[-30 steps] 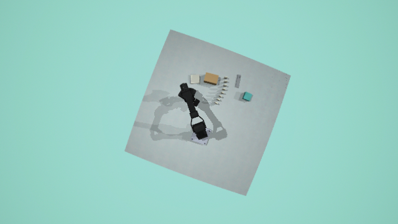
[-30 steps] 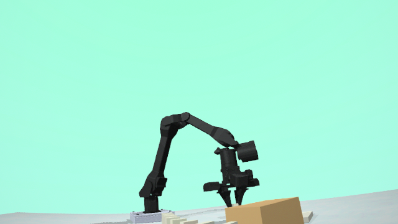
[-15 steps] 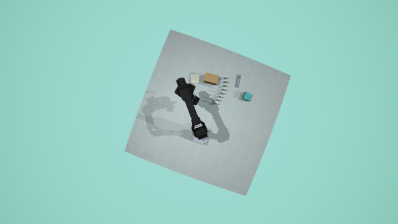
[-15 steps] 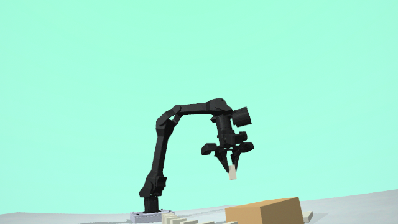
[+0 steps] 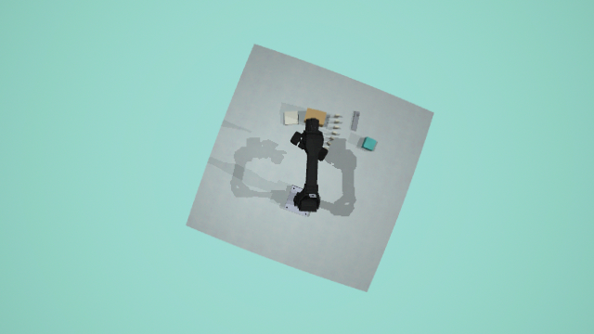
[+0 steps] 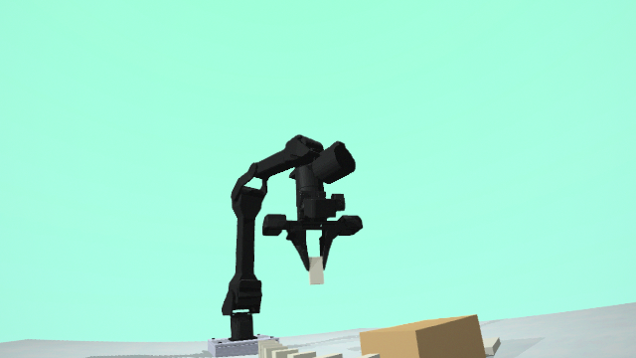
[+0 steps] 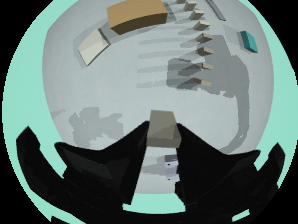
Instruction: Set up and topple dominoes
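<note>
While the hand (image 6: 316, 266) (image 7: 162, 125) hovers, domino (image 6: 316, 273) (image 7: 162, 127) pinched between its fingertips

Counting by kind
I'm seeing at least seven row dominoes (image 5: 336, 126) (image 6: 283, 354) (image 7: 204, 51), one raised domino (image 6: 316, 270) (image 7: 162, 129), one tan box (image 5: 316, 116) (image 6: 390, 343) (image 7: 137, 15), one cream block (image 5: 290, 118) (image 6: 491, 345) (image 7: 92, 47), one teal block (image 5: 369, 144) (image 7: 248, 42), one grey bar (image 5: 355, 122) (image 7: 216, 9).

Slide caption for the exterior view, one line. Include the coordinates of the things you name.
Tool (image 6: 316, 268) holding a pale domino (image 6: 316, 274) in the air, tan box (image 6: 388, 343) at lower right.
</note>
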Robot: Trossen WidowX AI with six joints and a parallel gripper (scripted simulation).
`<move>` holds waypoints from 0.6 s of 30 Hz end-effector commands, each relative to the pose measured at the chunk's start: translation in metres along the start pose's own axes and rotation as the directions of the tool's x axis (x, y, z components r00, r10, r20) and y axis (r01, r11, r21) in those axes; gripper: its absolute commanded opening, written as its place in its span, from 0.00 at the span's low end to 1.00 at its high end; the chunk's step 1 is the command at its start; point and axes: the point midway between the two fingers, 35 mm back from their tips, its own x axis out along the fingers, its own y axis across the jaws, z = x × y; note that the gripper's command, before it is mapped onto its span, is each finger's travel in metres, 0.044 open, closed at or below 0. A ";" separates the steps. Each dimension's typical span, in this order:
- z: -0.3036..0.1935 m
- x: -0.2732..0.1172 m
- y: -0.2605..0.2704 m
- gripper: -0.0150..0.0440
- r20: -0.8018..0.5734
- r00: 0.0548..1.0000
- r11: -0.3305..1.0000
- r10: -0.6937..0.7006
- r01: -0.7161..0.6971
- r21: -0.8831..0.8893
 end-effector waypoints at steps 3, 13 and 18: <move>0.003 0.000 -0.087 0.44 0.006 1.000 1.000 -0.010 0.010 -0.010; 0.004 0.012 -0.095 0.44 0.006 1.000 1.000 -0.011 0.011 -0.009; 0.008 0.035 -0.095 0.44 0.006 1.000 1.000 -0.010 0.010 -0.006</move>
